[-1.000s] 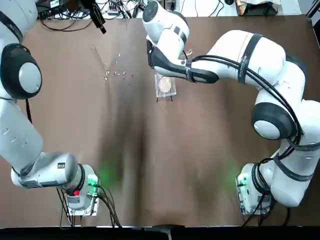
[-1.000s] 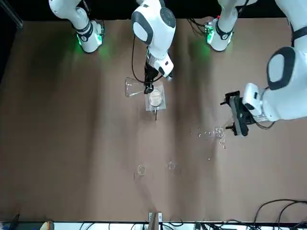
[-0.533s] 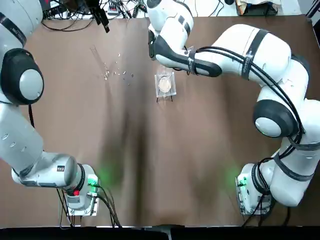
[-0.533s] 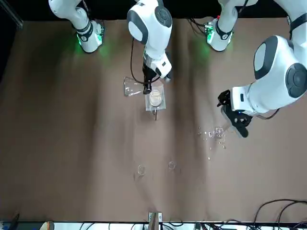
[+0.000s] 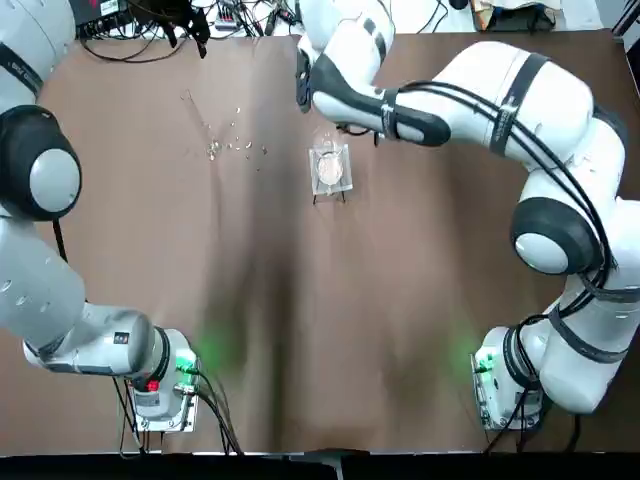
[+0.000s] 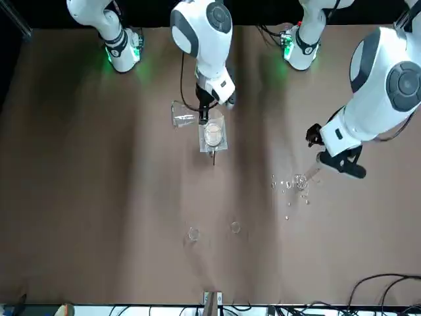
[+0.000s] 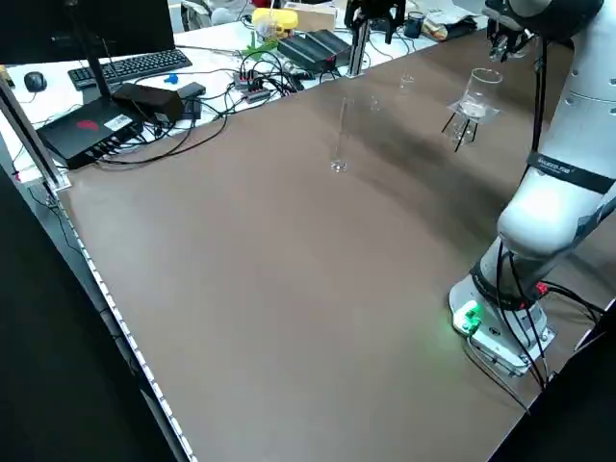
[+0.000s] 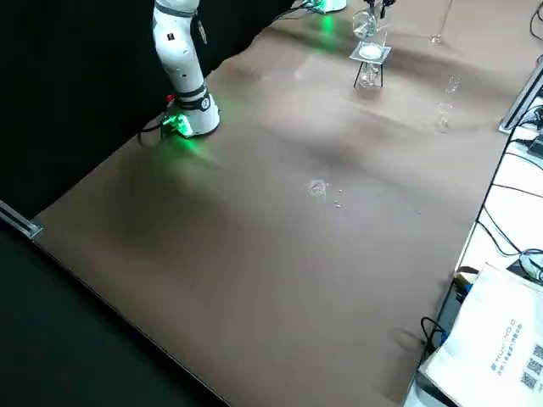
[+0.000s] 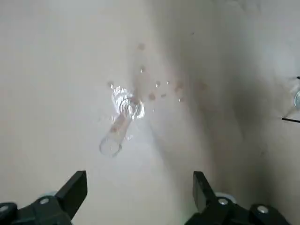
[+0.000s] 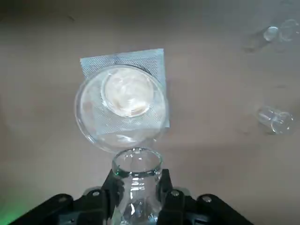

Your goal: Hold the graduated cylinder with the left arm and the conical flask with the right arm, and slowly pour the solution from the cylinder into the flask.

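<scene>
One glass is in hand and the other is not: the right gripper [image 10: 138, 175] has its fingers closed against opposite sides of the flask [image 10: 137, 192], near the stand [image 8: 372, 55] with its clear vessel [image 10: 122, 108]. Gripping it by the sides leaves the round mouth free, which is what a receiving vessel needs, though I can't be sure how level the flask is. The left gripper [image 9: 140, 187] has its fingers spread wide with nothing between them, above the table [image 7: 269, 260] and near the cylinder [image 9: 118, 133]. That cylinder stands upright on the table at the left arm's side, well apart from the flask, with clear bits [image 5: 248, 148] scattered around its foot; whether they are drops or glass I can't tell. The wide spread suits a gripper that is moving clear of such a slim tube. My reading is that the left arm is drawing back from the cylinder, open and empty. Next it should keep drawing back, open, and leave the tube standing, since a nudge could topple so narrow a thing. The flask is best held quiet, clear of the stand.
</scene>
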Tool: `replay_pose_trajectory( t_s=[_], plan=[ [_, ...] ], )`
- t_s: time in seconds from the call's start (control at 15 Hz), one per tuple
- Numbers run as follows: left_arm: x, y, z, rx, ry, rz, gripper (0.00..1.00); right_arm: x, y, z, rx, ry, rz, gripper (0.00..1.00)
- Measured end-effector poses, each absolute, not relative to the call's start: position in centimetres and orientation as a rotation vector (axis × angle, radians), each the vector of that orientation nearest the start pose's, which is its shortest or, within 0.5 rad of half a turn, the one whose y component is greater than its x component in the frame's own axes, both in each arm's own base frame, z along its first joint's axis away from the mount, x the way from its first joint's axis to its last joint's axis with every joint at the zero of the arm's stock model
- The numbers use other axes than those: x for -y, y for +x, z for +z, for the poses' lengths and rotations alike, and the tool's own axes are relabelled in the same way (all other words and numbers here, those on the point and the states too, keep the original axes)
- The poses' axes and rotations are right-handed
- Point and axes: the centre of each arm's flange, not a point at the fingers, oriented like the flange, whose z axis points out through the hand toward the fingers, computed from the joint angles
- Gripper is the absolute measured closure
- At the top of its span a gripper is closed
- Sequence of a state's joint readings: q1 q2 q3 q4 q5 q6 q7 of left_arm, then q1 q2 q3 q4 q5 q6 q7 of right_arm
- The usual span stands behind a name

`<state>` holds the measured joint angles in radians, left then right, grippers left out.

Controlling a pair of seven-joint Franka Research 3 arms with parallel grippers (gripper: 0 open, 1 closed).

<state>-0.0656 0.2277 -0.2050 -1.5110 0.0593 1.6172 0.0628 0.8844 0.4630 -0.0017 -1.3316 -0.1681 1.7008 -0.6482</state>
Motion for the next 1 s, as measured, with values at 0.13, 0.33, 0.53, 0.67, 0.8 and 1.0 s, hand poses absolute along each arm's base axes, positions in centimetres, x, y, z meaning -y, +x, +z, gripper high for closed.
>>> replay_pose_trajectory(
  t_s=[0.13,0.33,0.53,0.67,0.8,1.0],
  plan=[
    [14.5,59.0,53.6,-0.435,-3.066,0.214,0.0,-50.0,46.4,47.7,2.256,-2.378,0.094,0.61],
    [14.0,57.0,56.6,-0.394,-3.056,0.223,0.0,-46.2,49.3,50.0,2.194,-2.383,0.061,0.61],
    [12.6,54.9,59.3,-0.286,-3.049,0.239,0.0,-38.8,54.0,52.1,2.106,-2.287,0.02,0.61],
    [11.8,55.0,59.1,-0.169,-3.051,0.246,0.0,-33.2,56.9,52.8,2.063,-2.227,-0.02,0.61],
    [10.2,55.3,58.9,-0.094,-3.053,0.252,0.0,-27.0,59.6,53.0,2.021,-2.154,-0.071,0.61],
    [9.2,55.4,59.0,-0.064,-3.055,0.254,0.0,-17.6,62.7,51.3,1.987,-2.015,-0.166,0.61]
  ],
)
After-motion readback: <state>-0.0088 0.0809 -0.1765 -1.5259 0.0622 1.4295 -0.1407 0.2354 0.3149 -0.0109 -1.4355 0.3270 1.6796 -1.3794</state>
